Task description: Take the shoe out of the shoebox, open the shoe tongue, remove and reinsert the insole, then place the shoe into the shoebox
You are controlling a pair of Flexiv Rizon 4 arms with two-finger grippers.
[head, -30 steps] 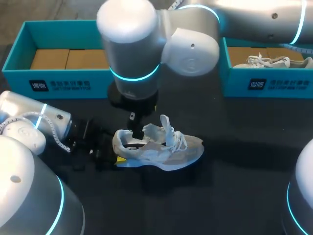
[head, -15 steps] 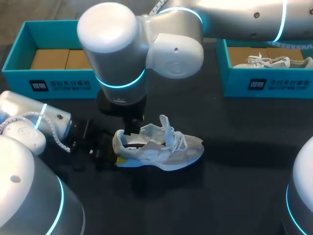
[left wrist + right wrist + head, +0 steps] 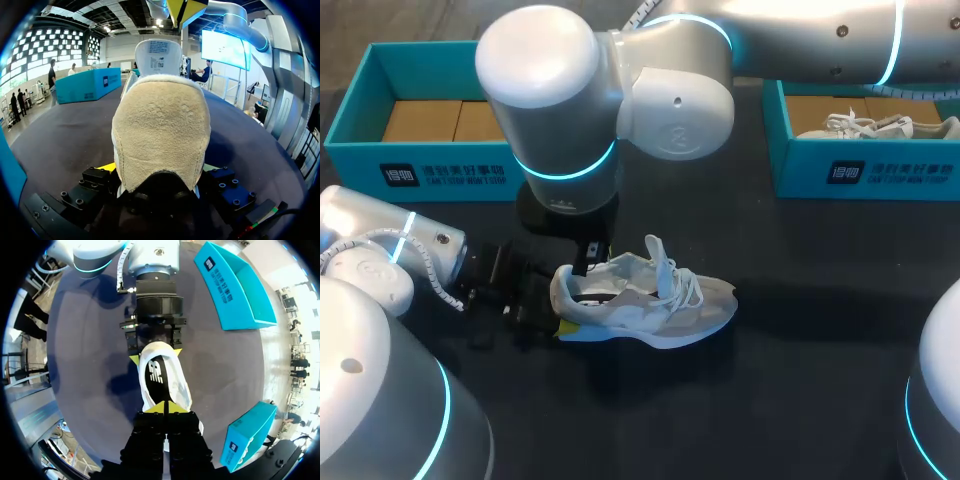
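head: high behind, down on table | left wrist: close at shoe heel | right wrist: above same shoe

A dark, matte table spreads wide, dimly lit, with soft shadows across its surface

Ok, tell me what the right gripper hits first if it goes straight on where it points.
The shoe: the right gripper points down into its opening, so probably the insole, though depth is unclear.
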